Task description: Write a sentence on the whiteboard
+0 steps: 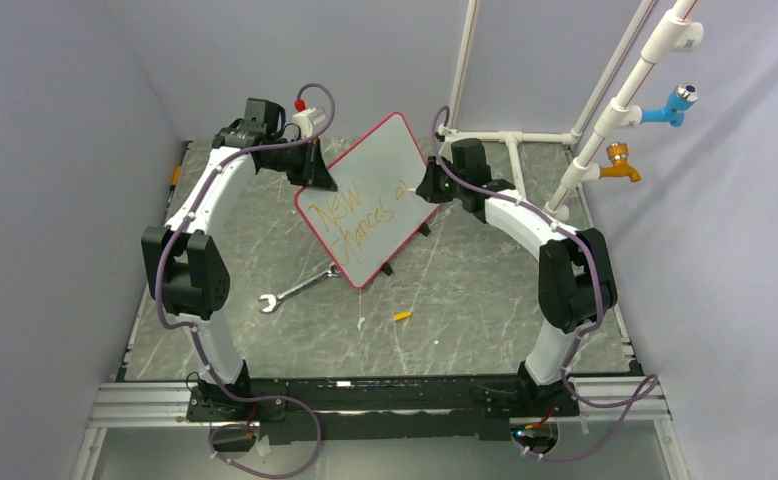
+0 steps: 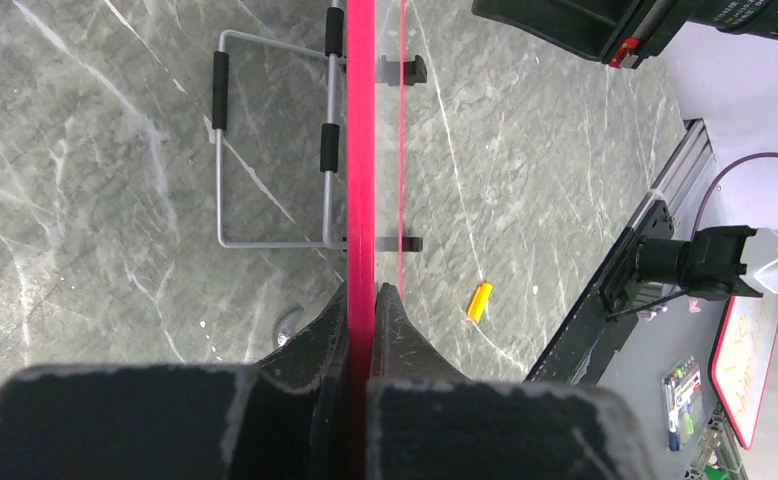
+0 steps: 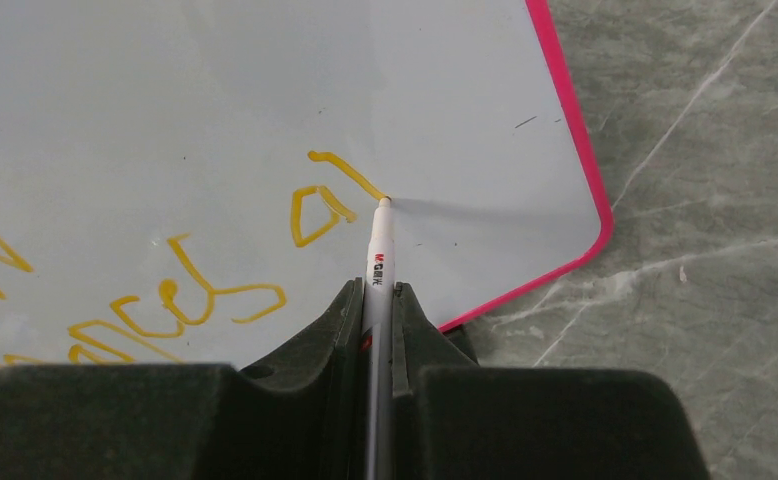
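The whiteboard (image 1: pixel 370 175) is propped up at a tilt in the middle of the table, white with a thin red frame. The sentence (image 1: pixel 350 212) runs across it in slanted orange lines. My left gripper (image 1: pixel 315 172) is shut on the board's upper left edge; in the left wrist view the red frame (image 2: pixel 361 150) runs straight between the closed fingers of that gripper (image 2: pixel 365 295). My right gripper (image 3: pixel 375 290) is shut on a white marker (image 3: pixel 379 250). Its tip touches the whiteboard (image 3: pixel 215 90) at the end of a fresh orange stroke after the letter "a" (image 3: pixel 317 212).
A wrench (image 1: pixel 295 292) and a small orange cap (image 1: pixel 402 316) lie on the grey marble table in front of the board. The board's wire stand (image 2: pixel 265 140) shows behind it. White pipes with a blue tap (image 1: pixel 677 102) and an orange tap (image 1: pixel 620 165) stand at the right.
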`<state>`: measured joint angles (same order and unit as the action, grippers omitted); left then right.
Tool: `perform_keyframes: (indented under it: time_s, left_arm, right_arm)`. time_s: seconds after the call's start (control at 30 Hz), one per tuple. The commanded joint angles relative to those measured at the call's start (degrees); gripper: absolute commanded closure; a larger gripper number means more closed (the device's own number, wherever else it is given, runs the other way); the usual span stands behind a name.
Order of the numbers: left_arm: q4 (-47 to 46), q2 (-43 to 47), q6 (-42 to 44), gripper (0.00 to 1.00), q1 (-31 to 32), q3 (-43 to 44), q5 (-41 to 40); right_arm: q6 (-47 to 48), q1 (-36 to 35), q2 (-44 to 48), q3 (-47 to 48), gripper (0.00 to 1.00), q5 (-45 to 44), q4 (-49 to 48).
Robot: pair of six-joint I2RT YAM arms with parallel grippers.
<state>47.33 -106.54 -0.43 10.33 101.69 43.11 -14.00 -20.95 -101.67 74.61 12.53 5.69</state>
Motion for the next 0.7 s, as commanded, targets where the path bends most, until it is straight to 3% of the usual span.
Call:
perform_keyframes:
  time_s: [0.0,0.4,0.67]
  left_arm:
    - [1.5,0.2,6.7,1.0,1.1,-1.2,-5.9]
    - [1.5,0.3,6.7,1.0,1.1,-1.4,-5.7]
    - [1.4,0.3,6.6,1.0,1.1,-1.4,-5.6]
  right_arm:
    - [-0.3,-0.7,-1.4,2.3,1.0,-0.3,-0.8]
    - [-0.4,-0.7,-3.9,11.3,1.0,0.0,1.5]
    - [-0.4,-0.6,-3.3,7.5,1.0,-0.8,0.8]
